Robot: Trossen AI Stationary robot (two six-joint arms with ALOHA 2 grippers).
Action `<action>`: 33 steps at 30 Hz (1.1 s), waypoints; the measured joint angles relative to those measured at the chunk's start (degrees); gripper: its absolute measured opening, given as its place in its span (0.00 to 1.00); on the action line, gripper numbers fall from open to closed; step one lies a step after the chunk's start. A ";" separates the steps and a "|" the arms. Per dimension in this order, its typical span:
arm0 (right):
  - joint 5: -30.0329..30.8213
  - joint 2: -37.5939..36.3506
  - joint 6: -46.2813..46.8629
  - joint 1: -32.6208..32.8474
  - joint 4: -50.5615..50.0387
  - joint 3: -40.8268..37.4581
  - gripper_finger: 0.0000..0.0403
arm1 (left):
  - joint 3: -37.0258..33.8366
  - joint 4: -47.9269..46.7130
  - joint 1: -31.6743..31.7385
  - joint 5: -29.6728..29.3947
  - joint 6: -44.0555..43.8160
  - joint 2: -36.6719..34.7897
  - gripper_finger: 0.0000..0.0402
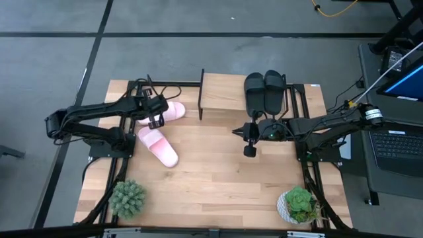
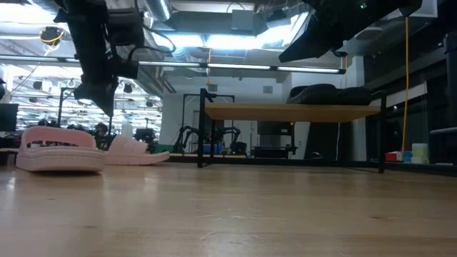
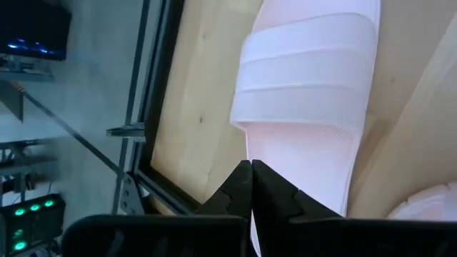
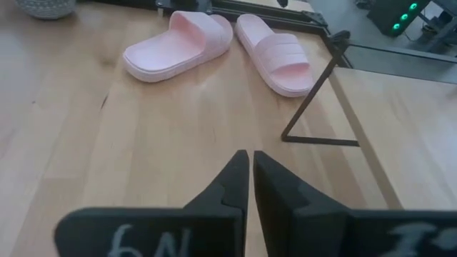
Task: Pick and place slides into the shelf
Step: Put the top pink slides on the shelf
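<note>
Left pincer (image 1: 156,121) hung over the far pink slide (image 1: 168,112), fingers together (empty). Right pincer (image 1: 246,140) was together too, above bare bench (image 1: 225,178); black slides (image 1: 265,91) sat on the shelf (image 1: 221,94).

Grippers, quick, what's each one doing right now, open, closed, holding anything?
Left gripper: closed, holding nothing, above a pale pink slide sandal.
Right gripper: closed, holding nothing, over the wooden tabletop.

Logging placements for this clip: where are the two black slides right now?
In the high view, the black slides sit side by side on the right end of the shelf, just beyond the right gripper.
</note>
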 joint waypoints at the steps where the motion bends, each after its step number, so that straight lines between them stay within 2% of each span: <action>1: 0.00 0.00 -0.13 -0.07 0.01 0.00 0.06 | 0.00 0.10 0.00 0.12 0.02 0.30 0.00; 27: -0.35 0.00 0.02 -2.20 0.06 0.00 0.06 | -0.02 3.34 0.15 -5.44 -1.62 0.43 0.00; 30: -1.95 0.00 0.04 -2.20 0.08 0.00 0.06 | -0.02 3.34 0.15 -5.44 -2.23 0.43 0.03; 33: -2.08 0.00 0.04 -2.20 0.08 0.00 0.06 | -0.02 3.37 0.15 -5.45 -2.27 0.43 0.12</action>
